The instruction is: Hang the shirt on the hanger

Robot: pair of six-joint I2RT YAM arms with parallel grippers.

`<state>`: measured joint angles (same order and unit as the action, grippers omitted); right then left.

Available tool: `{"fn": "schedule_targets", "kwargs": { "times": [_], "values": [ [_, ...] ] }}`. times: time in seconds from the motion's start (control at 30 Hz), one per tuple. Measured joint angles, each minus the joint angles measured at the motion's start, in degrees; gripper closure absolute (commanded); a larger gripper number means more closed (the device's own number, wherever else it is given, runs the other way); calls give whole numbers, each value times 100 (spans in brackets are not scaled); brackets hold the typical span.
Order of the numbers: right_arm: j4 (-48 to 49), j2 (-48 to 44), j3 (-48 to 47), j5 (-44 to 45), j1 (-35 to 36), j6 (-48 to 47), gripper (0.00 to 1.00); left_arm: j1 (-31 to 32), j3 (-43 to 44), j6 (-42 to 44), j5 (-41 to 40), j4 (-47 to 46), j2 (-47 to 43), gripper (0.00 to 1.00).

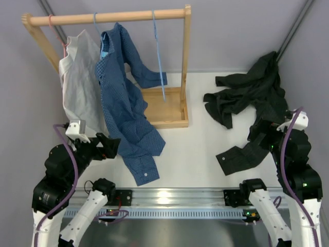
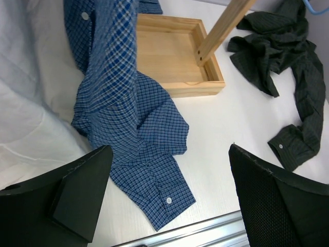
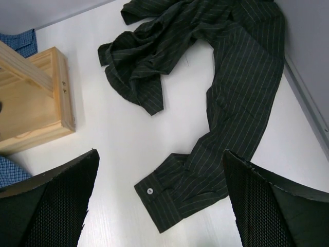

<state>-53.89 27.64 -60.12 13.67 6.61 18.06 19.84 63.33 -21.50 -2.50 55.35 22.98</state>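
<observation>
At the far right corner of the worktop [image 1: 198, 152], the shirt [image 1: 247, 95] is lying crumpled, bunched close to the right wall. One sleeve [image 3: 241, 103] is trailing along the right edge toward the near edge and ending in a cuff [image 3: 154, 193] with a pale button.

The hanger [image 1: 158, 56] is hanging by its hook from the rail [image 1: 108, 17] of the wooden rack [image 1: 186, 56] at the far left, close to the rack's right post and well apart from the shirt. On the same rail a blue shirt [image 1: 123, 103] and a grey shirt [image 1: 77, 87] are hanging. The blue one is spilling past the rack's base tray [image 1: 167, 110] and onto the worktop toward the near edge.

The right gripper [image 3: 160, 154] is hovering over the sleeve near the right edge, its jaws spread wide and holding nothing; in the wrist view the cuff is showing between them. The left gripper [image 2: 168, 154] is hovering near the left edge, high above the worktop and to the left of the blue shirt's lower end, and its jaws are likewise spread wide and empty.
</observation>
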Motion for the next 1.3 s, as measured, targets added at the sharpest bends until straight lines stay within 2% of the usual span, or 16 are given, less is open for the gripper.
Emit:
{"fn": "schedule_targets", "kwargs": {
  "times": [0.27,0.47,0.57,0.73,0.8,0.97,1.0,1.07,1.1,1.13,1.17,1.3],
  "values": [
    [17,50,17,48,0,50,1,0,-442,-55,634,-492,-81,2],
    [599,608,358,-343,0,328,1,0,-1412,-264,1287,-1263,-317,2],
    [970,1698,350,-319,-22,413,1,0,-1786,-306,1440,-1432,-350,2],
    [1801,4371,-225,-511,-466,457,1,0,-1939,-376,1578,-1593,-424,4],
    [1961,5440,-732,-629,-710,501,0,0,-1943,-387,1631,-1668,-466,4],
    [2332,8011,-2811,-695,-935,385,1,0,-1947,-387,1703,-1731,-483,4],
    [2380,8362,-3121,-719,-935,313,5,0,-1952,-387,1705,-1733,-487,4],
    [2483,8913,-3515,-785,-935,133,28,0,-1952,-387,1705,-1740,-490,4],
    [2522,9101,-3602,-820,-935,44,63,0,-1952,-387,1707,-1749,-490,5],
    [2559,9224,-3600,-846,-933,-74,78,0,-1952,-385,1711,-1762,-490,5],
    [2559,9298,-3569,-863,-929,-118,100,0,-1952,-382,1722,-1775,-487,5],
    [2922,8964,-2905,-815,-800,-210,100,0,-1954,-372,1816,-1821,-433,5]
  ]
}}
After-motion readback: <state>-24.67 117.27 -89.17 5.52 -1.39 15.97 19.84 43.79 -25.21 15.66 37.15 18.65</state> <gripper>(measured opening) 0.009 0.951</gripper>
